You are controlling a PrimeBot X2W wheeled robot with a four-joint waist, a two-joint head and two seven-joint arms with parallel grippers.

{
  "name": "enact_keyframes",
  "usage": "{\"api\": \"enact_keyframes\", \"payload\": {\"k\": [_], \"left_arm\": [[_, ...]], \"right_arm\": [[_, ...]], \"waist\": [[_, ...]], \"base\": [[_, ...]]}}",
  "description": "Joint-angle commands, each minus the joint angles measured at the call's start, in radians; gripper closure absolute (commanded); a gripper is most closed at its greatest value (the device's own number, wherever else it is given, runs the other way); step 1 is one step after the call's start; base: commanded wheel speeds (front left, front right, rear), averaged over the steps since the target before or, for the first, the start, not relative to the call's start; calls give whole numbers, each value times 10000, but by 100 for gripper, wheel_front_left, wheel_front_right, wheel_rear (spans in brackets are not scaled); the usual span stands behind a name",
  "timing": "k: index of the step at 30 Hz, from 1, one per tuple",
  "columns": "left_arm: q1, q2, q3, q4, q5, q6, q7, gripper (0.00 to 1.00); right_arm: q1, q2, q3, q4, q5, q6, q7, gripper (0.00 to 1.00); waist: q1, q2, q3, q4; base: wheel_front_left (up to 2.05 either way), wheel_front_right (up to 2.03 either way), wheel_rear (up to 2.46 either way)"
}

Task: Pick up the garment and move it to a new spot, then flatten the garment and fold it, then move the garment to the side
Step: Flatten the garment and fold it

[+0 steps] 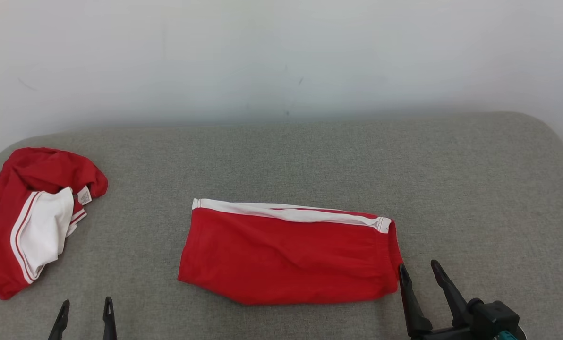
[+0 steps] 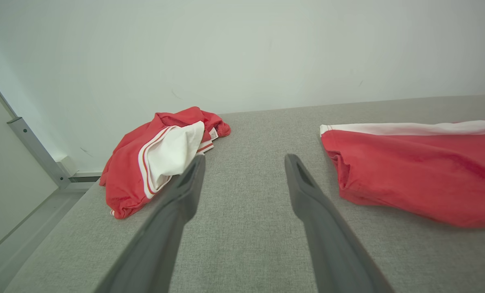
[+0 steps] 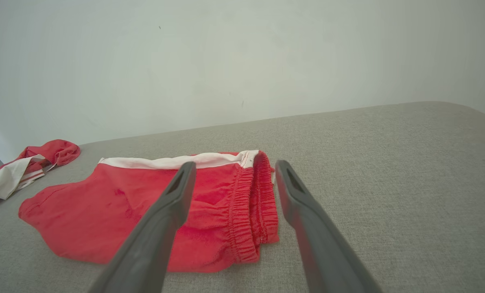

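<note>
While the garment (image 1: 286,259) lies folded, right gripper (image 1: 418,264) released beside its waistband (image 1: 391,255) (spread wide), left gripper (image 1: 87,301) likewise, empty

From over the near edge, the head view looks down across the grey fabric bed (image 1: 310,156) to the white wall (image 1: 281,56) behind its far edge. The left wrist view sits low over the near-left part, facing along the left gripper (image 2: 245,158) toward the far-left corner. The right wrist view sits low at the near right, behind the right gripper (image 3: 235,162). All three share the folded red shorts (image 1: 286,259) and the crumpled red-and-white garment (image 1: 31,217).
</note>
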Motion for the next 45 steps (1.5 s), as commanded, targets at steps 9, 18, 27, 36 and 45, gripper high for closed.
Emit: {"api": "enact_keyframes", "payload": {"k": [9, 18, 27, 36, 45], "left_arm": [[175, -279, 460, -195, 387, -158, -35, 0], [197, -548, 763, -409, 554, -345, -35, 0], [-155, -821, 635, -298, 821, -596, -35, 0], [-509, -899, 548, -161, 994, -825, -36, 0], [-838, -913, 497, 42, 1054, -1040, -34, 0]], "right_arm": [[45, 195, -169, 12, -318, -23, -7, 0], [-735, 0, -363, 651, -765, -23, 332, 0], [-2491, -251, -527, 2777, -1116, -23, 1389, 0], [-3957, -348, -472, 5880, -1043, -23, 1245, 0], [-5221, -224, -62, 8519, -92, -23, 1173, 44]], "waist": [[0, 0, -126, 3], [0, 0, -122, 113], [0, 0, 31, 485], [0, 0, 331, 783], [0, 0, 342, 1079]], "base": [[0, 0, 0], [0, 0, 0], [0, 0, 0], [0, 0, 0], [0, 0, 0]]}}
